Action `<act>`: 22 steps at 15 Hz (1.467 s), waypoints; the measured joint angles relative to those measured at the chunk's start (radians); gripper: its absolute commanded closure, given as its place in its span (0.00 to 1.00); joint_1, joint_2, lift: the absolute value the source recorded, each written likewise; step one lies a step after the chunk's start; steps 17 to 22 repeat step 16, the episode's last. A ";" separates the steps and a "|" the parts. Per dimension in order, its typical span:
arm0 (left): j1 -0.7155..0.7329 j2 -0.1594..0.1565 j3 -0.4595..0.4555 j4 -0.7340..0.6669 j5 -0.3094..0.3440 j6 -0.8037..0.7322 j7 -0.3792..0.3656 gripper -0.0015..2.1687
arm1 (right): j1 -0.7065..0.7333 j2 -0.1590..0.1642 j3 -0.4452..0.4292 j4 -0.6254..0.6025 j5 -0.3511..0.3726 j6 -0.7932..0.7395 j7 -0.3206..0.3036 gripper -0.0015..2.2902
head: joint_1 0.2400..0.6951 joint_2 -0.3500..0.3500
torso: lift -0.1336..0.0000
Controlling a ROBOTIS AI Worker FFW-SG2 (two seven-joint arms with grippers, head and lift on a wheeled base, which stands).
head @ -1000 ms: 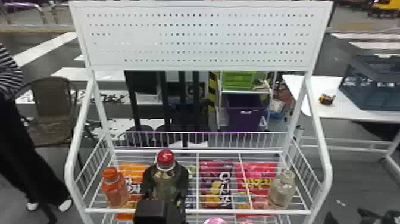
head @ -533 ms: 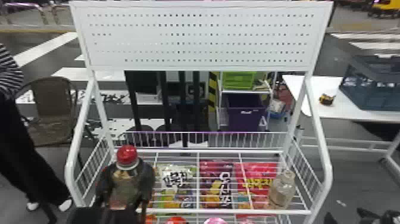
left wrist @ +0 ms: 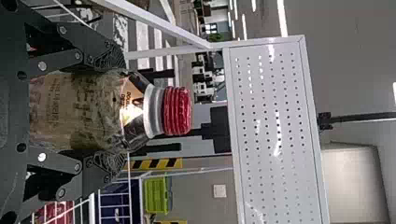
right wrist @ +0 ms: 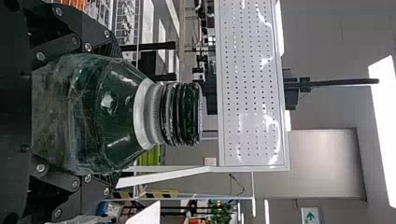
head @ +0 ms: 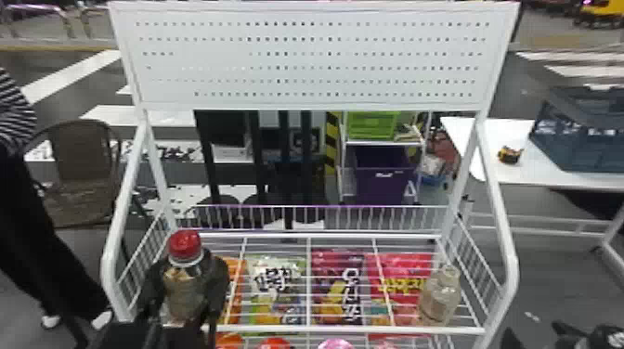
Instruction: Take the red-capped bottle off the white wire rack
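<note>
And here it is, the red-capped bottle [head: 183, 294], pinched in my left pincer [head: 189, 271]! One finger presses each side of its body, the cap rises above my grip, and the bottle is upright. It's at the left part of the rack [head: 394, 330], seen from my head; its base is hidden, so I can't tell how it sits against the wires

Over on my right, the right pincer [head: 586, 335] has a squeeze on a green bottle [right wrist: 109, 112], a finger along either side and the dark cap [right wrist: 182, 114] standing proud! At the rack's right end there's a pale bottle [head: 438, 299], and bright snack bags [head: 339, 292] show in a row through the wires, the pegboard [head: 315, 60] up top and a purple crate [head: 385, 183] behind
</note>
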 measured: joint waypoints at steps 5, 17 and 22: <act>-0.002 -0.001 -0.001 0.000 0.000 0.001 0.006 0.91 | -0.002 0.000 0.000 0.002 -0.001 0.000 0.000 0.21 | 0.57 0.50 | 1.00; -0.001 -0.003 0.002 0.000 -0.001 -0.005 0.008 0.91 | -0.003 0.000 0.003 0.000 -0.001 -0.003 0.000 0.21 | 0.57 0.50 | 1.00; -0.001 -0.003 0.002 0.000 -0.001 -0.005 0.008 0.91 | -0.003 0.000 0.003 0.000 -0.001 -0.003 0.000 0.21 | 0.57 0.50 | 1.00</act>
